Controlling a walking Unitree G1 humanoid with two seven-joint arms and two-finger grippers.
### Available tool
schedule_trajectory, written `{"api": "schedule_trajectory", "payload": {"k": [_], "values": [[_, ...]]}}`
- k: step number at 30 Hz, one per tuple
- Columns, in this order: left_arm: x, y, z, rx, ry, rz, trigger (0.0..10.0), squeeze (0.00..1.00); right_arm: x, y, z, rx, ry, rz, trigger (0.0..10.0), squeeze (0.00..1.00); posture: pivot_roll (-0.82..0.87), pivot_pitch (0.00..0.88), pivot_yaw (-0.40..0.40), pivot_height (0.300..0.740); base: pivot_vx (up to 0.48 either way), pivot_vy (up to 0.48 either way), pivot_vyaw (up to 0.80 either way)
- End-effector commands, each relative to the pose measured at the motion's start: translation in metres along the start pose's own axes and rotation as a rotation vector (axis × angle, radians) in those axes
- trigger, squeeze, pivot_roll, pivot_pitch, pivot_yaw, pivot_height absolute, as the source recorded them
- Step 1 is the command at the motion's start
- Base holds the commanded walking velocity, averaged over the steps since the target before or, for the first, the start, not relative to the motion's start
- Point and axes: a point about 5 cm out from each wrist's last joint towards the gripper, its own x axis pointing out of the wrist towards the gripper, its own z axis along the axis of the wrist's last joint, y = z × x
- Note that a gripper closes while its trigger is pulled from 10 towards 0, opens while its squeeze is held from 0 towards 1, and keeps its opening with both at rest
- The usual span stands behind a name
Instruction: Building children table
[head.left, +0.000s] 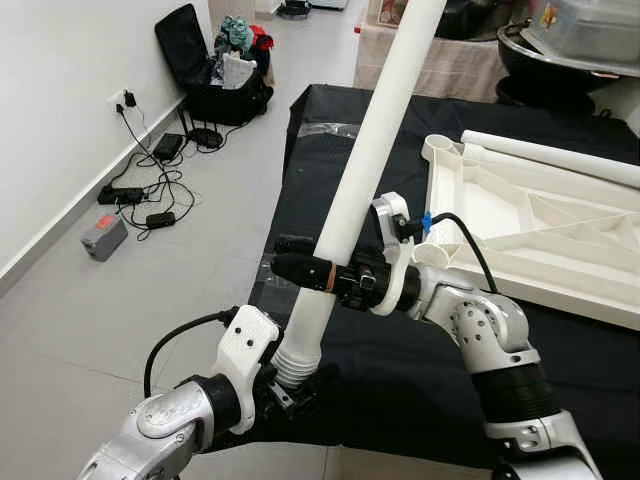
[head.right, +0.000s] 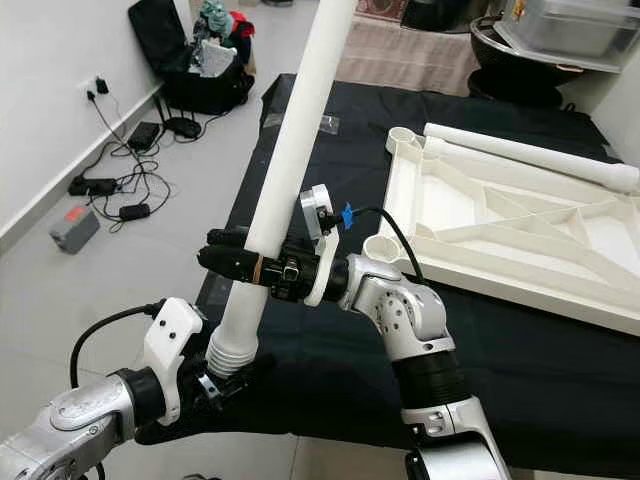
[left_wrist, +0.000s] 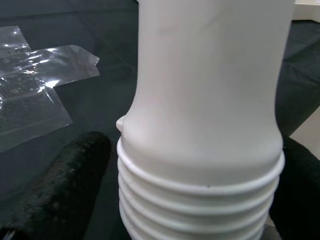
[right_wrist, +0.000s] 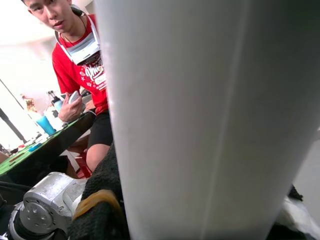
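Long white plastic table leg (head.left: 365, 150) clamped mid-shaft by right gripper (head.left: 300, 270), threaded end between left gripper's open fingers; likely staged for screwing into upturned white tabletop (head.left: 540, 235).

- A tabletop (head.left: 380, 370) covered in black cloth fills the middle and right of the head views.
- At about 3 o'clock on it lies a white moulded panel (head.left: 520, 225), ribbed side up.
- A white tube (head.left: 560, 157) lies along the panel's far edge.
- At 12 o'clock, clear plastic wrap (head.left: 325, 129) lies flat on the cloth.
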Motion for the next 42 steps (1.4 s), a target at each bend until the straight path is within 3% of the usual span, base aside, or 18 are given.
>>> {"api": "schedule_trajectory", "payload": {"k": [1, 6, 7, 9, 14, 16, 19, 21, 22, 23, 25, 27, 28, 29, 31, 34, 37, 42], "values": [[-0.001, -0.002, -0.004, -0.025, 0.008, -0.013, 10.0, 1.00, 0.000, 0.003, 0.007, -0.018, -0.024, 0.020, 0.0, 0.00, 0.09, 0.128, -0.063, 0.740, 0.000, 0.000, 0.00], [-0.002, 0.011, -0.005, 0.035, 0.025, 0.088, 10.0, 1.00, -0.004, 0.000, 0.013, -0.045, -0.035, -0.002, 0.0, 0.00, 0.09, 0.122, -0.062, 0.740, 0.000, 0.000, 0.00], [-0.003, 0.013, -0.005, 0.041, 0.027, 0.087, 10.0, 0.00, -0.006, -0.002, 0.017, -0.060, -0.044, -0.026, 0.0, 0.00, 0.09, 0.115, -0.063, 0.740, 0.000, 0.000, 0.00], [-0.003, 0.013, -0.005, 0.041, 0.027, 0.087, 10.0, 0.00, -0.006, -0.002, 0.017, -0.060, -0.044, -0.026, 0.0, 0.00, 0.09, 0.115, -0.063, 0.740, 0.000, 0.000, 0.00], [-0.004, 0.016, -0.004, 0.030, 0.019, 0.110, 10.0, 0.00, -0.019, -0.021, 0.036, -0.121, -0.103, -0.186, 0.0, 0.00, 0.09, 0.098, -0.066, 0.740, 0.000, 0.000, 0.00], [-0.004, 0.015, -0.006, 0.026, 0.023, 0.116, 10.0, 0.00, -0.030, -0.036, 0.054, -0.164, -0.162, -0.332, 0.0, 0.00, 0.09, 0.094, -0.063, 0.740, 0.000, 0.000, 0.00], [-0.004, 0.014, -0.006, 0.022, 0.020, 0.121, 10.0, 0.00, -0.034, -0.041, 0.060, -0.182, -0.188, -0.390, 0.0, 0.00, 0.09, 0.093, -0.064, 0.740, 0.000, 0.000, 0.00], [0.000, 0.013, -0.006, 0.048, 0.015, 0.147, 10.0, 0.00, -0.042, -0.054, 0.072, -0.235, -0.230, -0.575, 0.0, 0.00, 0.09, 0.093, -0.064, 0.740, 0.000, 0.000, 0.00], [0.000, 0.013, -0.006, 0.048, 0.015, 0.147, 10.0, 0.00, -0.042, -0.054, 0.072, -0.235, -0.230, -0.575, 0.0, 0.00, 0.09, 0.093, -0.064, 0.740, 0.000, 0.000, 0.00], [0.001, 0.013, -0.004, 0.058, -0.005, 0.168, 10.0, 0.00, -0.048, -0.063, 0.078, -0.272, -0.255, -0.720, 0.0, 0.00, 0.09, 0.099, -0.065, 0.740, 0.000, 0.000, 0.00], [0.001, 0.013, -0.004, 0.058, -0.005, 0.168, 10.0, 0.00, -0.048, -0.063, 0.078, -0.272, -0.255, -0.720, 0.0, 0.00, 0.09, 0.099, -0.065, 0.740, 0.000, 0.000, 0.00], [0.004, 0.015, 0.002, 0.062, -0.048, 0.221, 10.0, 0.00, -0.072, -0.079, 0.090, -0.372, -0.275, -1.100, 0.0, 0.00, 0.09, 0.109, -0.063, 0.740, 0.000, 0.000, 0.00], [0.004, 0.015, 0.002, 0.062, -0.048, 0.221, 10.0, 0.00, -0.072, -0.079, 0.090, -0.372, -0.275, -1.100, 0.0, 0.00, 0.09, 0.109, -0.063, 0.740, 0.000, 0.000, 0.00], [0.005, 0.016, 0.004, 0.064, -0.066, 0.245, 10.0, 0.00, -0.090, -0.082, 0.098, -0.469, -0.280, -1.340, 0.0, 0.00, 0.09, 0.114, -0.062, 0.740, 0.000, 0.000, 0.00], [0.005, 0.016, 0.004, 0.064, -0.066, 0.245, 10.0, 0.00, -0.090, -0.082, 0.098, -0.469, -0.280, -1.340, 0.0, 0.00, 0.09, 0.114, -0.062, 0.740, 0.000, 0.000, 0.00], [0.008, 0.015, 0.011, 0.065, -0.105, 0.274, 10.0, 0.00, -0.117, -0.071, 0.118, -0.706, -0.350, -1.698, 0.0, 0.00, 0.10, 0.126, -0.061, 0.740, 0.000, 0.000, 0.00], [0.010, 0.011, 0.014, 0.075, -0.116, 0.266, 10.0, 0.00, -0.111, -0.059, 0.133, -0.890, -0.418, -1.782, 0.0, 0.00, 0.10, 0.137, -0.060, 0.740, 0.000, 0.000, 0.00], [0.011, 0.009, 0.015, 0.087, -0.121, 0.268, 10.0, 0.00, -0.104, -0.056, 0.143, -0.986, -0.467, -1.823, 0.0, 0.00, 0.10, 0.142, -0.055, 0.740, 0.000, 0.000, 0.00]]}}
